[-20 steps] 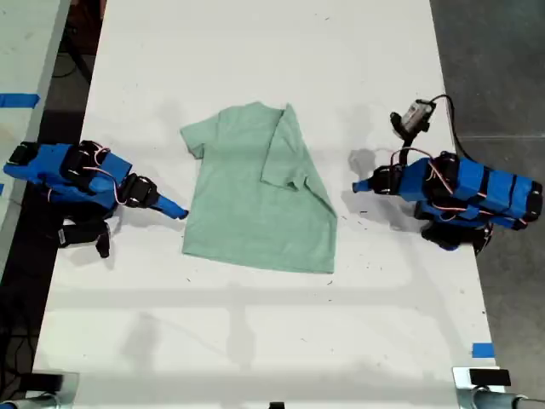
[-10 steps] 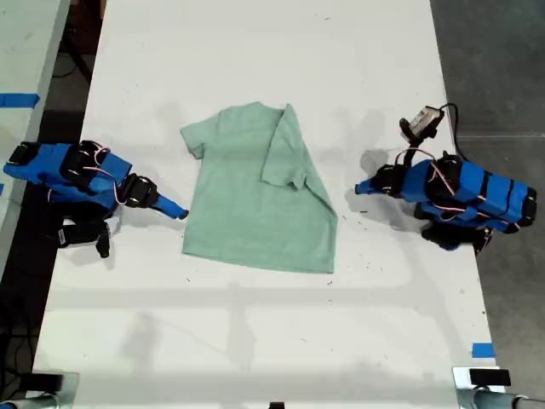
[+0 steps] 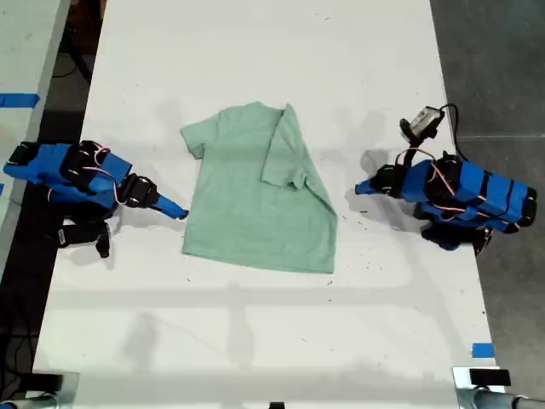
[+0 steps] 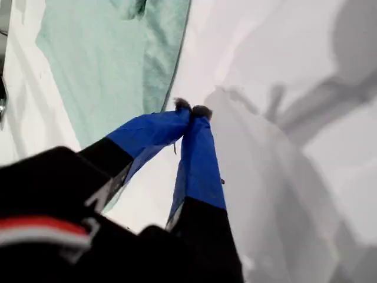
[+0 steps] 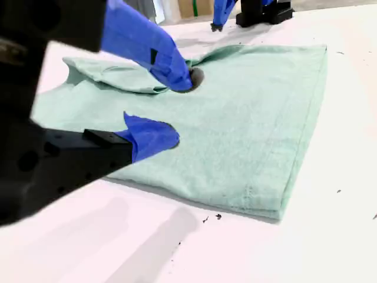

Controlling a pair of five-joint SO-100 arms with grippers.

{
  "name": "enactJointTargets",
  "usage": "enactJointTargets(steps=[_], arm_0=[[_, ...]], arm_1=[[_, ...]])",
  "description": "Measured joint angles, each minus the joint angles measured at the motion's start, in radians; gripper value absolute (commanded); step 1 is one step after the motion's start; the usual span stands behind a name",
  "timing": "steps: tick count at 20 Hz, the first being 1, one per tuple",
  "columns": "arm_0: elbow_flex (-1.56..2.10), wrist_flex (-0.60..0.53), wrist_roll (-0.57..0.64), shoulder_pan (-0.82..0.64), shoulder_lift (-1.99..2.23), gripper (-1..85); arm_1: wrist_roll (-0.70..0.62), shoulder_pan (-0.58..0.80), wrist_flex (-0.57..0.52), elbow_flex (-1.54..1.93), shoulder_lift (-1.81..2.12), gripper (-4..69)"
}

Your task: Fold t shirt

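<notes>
T shirt: the t shirt [image 3: 255,192] lies flat near the middle of the white table [image 3: 255,51], neck end toward the exterior view's top, hem toward its bottom

Fold state: the side on the exterior view's right is already turned in over the body, its sleeve [image 3: 285,153] lying on top; the sleeve on the exterior view's left is still spread out, so by my judgement the fold is about half done

My first gripper: my first gripper [image 4: 191,110] has its blue jaws pinched together with nothing between them; it hangs over bare table beside the shirt's folded edge, apart from the cloth, on the exterior view's right

My second gripper: my second gripper [image 5: 171,109] has its jaws parted and empty, right at the shirt's unfolded edge on the exterior view's left; whether a tip touches the cloth I cannot tell

Handling: thin, limp and light, I judge; it will drape and wrinkle, and may drag across the smooth table rather than lift cleanly

Where to hold: pinch the free edge on the exterior view's left, near the shoulder and near the hem corner, taking both layers together

Risk: a single pinch may bunch the cloth or disturb the fold already made
</notes>
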Motion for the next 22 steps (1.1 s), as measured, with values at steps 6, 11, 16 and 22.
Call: enactJointTargets(steps=[6,11,16,22], arm_0=[[0.0,0.0,0.0,0.0,0.0,11.5],[0.0,0.0,0.0,0.0,0.0,11.5],[0.0,0.0,0.0,0.0,0.0,11.5],[0.0,0.0,0.0,0.0,0.0,11.5]], arm_1=[[0.008,0.0,0.0,0.002,0.0,0.6],[0.015,0.0,0.0,0.002,0.0,0.6],[0.017,0.0,0.005,0.002,0.0,0.6],[0.017,0.0,0.005,0.002,0.0,0.6]])
